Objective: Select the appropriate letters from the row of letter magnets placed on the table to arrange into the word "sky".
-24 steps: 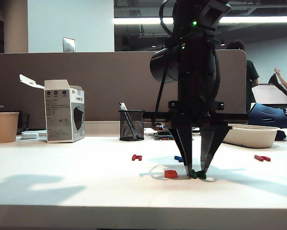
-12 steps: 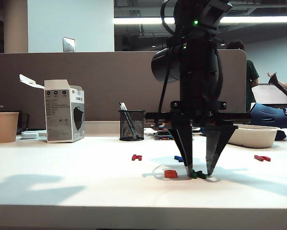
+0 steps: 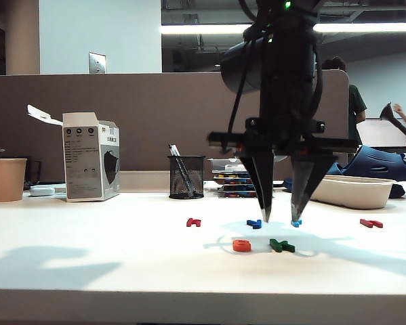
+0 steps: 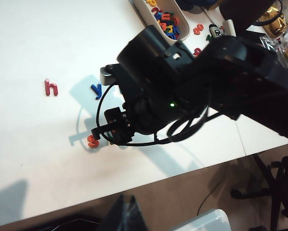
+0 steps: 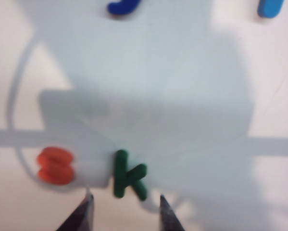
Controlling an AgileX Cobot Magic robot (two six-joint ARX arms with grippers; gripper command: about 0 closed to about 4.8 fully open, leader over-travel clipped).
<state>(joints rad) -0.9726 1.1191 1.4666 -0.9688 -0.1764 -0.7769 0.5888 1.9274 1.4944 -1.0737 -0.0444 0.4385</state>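
The orange s [image 3: 242,246] and the green k [image 3: 282,246] lie side by side on the white table [image 3: 121,264], s on the left. The dark blue y [image 3: 255,223] lies behind them in the row with a light blue magnet [image 3: 295,223]. My right gripper [image 3: 280,218] hangs open above the k with nothing between its fingers. Its wrist view shows the s [image 5: 56,165] and k [image 5: 129,174] just ahead of the open right gripper [image 5: 125,199], and the y [image 5: 123,6] farther off. My left gripper [image 4: 127,196] is shut, off the table's edge.
A dark red h [image 3: 193,222] lies left of the row and a red magnet [image 3: 371,223] at the far right. A mesh pen cup [image 3: 186,177], a white box [image 3: 91,157], a paper cup [image 3: 8,179] and a white tray [image 3: 355,191] stand along the back.
My right gripper has opened, let go of the green k beside the s, and risen off the table. The left arm has kept still.
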